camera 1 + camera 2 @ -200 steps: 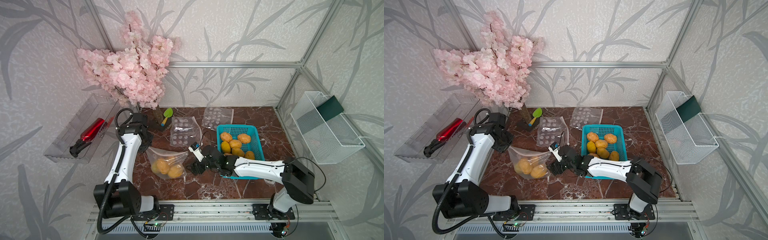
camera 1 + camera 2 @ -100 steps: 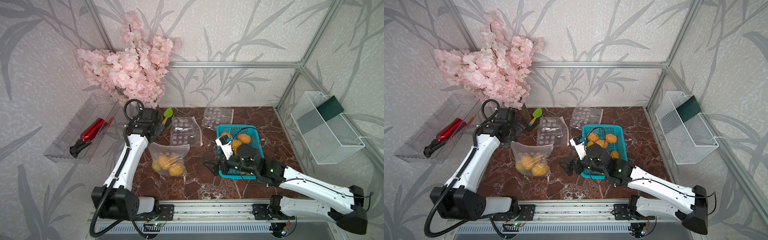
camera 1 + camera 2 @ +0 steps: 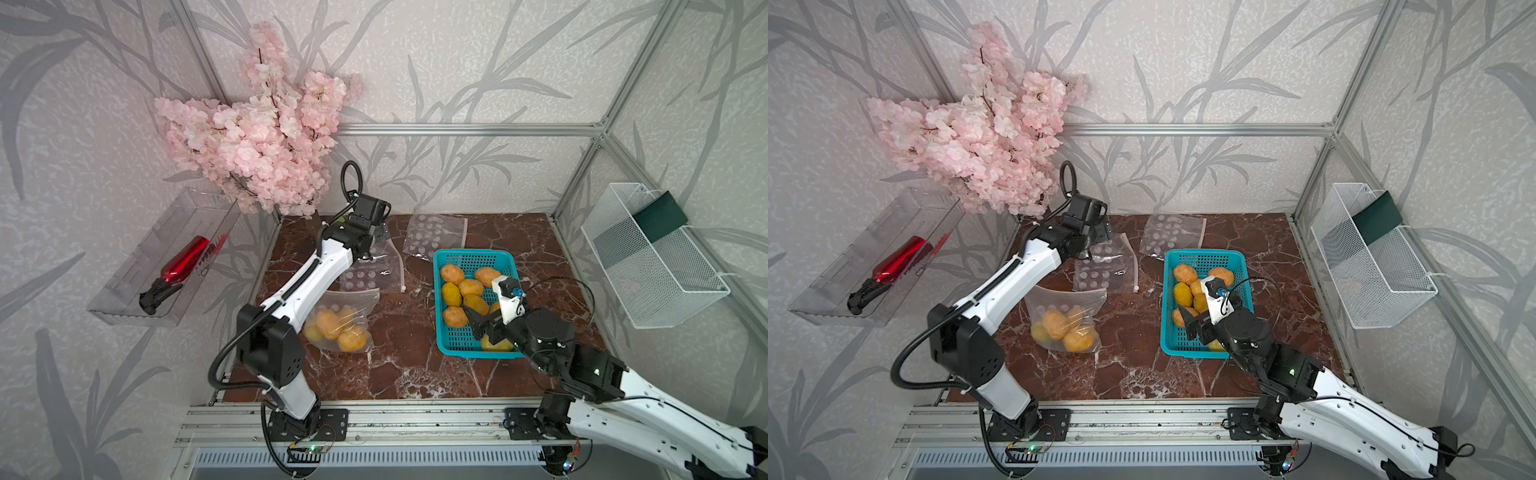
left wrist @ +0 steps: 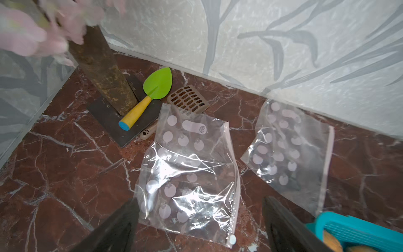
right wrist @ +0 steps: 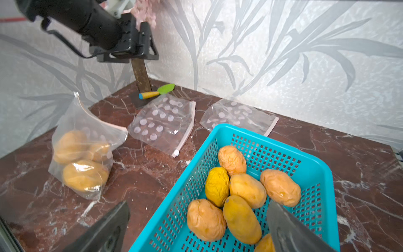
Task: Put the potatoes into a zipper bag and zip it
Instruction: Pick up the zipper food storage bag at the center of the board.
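Several yellow-orange potatoes (image 3: 467, 291) (image 3: 1192, 286) (image 5: 239, 196) lie in a teal basket (image 3: 446, 349) (image 5: 196, 157). More potatoes sit inside a clear zipper bag (image 3: 338, 320) (image 3: 1065, 320) (image 5: 82, 152) that stands on the table with its mouth zipped shut, touched by neither gripper. My right gripper (image 3: 478, 324) (image 3: 1192, 322) (image 5: 198, 204) hangs open over the basket's near end, above the potatoes, holding nothing. My left gripper (image 3: 380, 237) (image 3: 1100, 232) (image 4: 200, 201) is open and empty above a flat empty dotted bag (image 4: 187, 174) at the back.
A second empty dotted bag (image 3: 436, 237) (image 4: 290, 152) lies by the back wall. The blossom tree's trunk (image 4: 104, 72), a green trowel (image 4: 152, 91) and a brown slotted scoop (image 4: 188, 99) stand at the back left corner. A wire basket (image 3: 652, 257) hangs on the right wall.
My left gripper opened and moved from the filled bag's left edge to the back, over the flat bag. My right arm swung from the bag's mouth to the basket, jaws opening wider.
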Motion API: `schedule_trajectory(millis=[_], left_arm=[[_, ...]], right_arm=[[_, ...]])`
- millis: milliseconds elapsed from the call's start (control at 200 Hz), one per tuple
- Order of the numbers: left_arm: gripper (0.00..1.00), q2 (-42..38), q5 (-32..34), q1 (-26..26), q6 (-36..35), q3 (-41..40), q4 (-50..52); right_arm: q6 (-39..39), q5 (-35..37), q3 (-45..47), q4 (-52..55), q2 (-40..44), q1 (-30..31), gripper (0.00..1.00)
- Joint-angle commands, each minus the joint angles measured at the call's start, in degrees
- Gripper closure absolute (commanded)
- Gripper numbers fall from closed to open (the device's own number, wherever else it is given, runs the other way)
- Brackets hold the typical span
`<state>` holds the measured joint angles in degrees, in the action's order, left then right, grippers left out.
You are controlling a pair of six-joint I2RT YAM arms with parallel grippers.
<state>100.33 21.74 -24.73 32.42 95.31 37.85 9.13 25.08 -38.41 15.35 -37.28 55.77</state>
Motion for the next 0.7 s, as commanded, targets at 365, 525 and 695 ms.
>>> schedule_trajectory(millis=[365, 525, 695], left_arm=[[0.21, 34.13, -0.83, -0.49, -8.39, 32.37, 17.32], [0.21, 40.19, -6.73, -0.54, -9.12, 37.44, 17.77], [0.21, 41.61, -13.68, -0.67, -9.36, 35.98, 15.78]], right_arm=[[-4.11, -2.53, 3.98, -9.69, -5.32, -0.57, 0.01], [-4.48, -3.05, 4.26, -10.73, -7.68, -0.63, 0.01], [-4.38, -3.23, 4.4, -11.85, -9.36, -0.84, 0.01]])
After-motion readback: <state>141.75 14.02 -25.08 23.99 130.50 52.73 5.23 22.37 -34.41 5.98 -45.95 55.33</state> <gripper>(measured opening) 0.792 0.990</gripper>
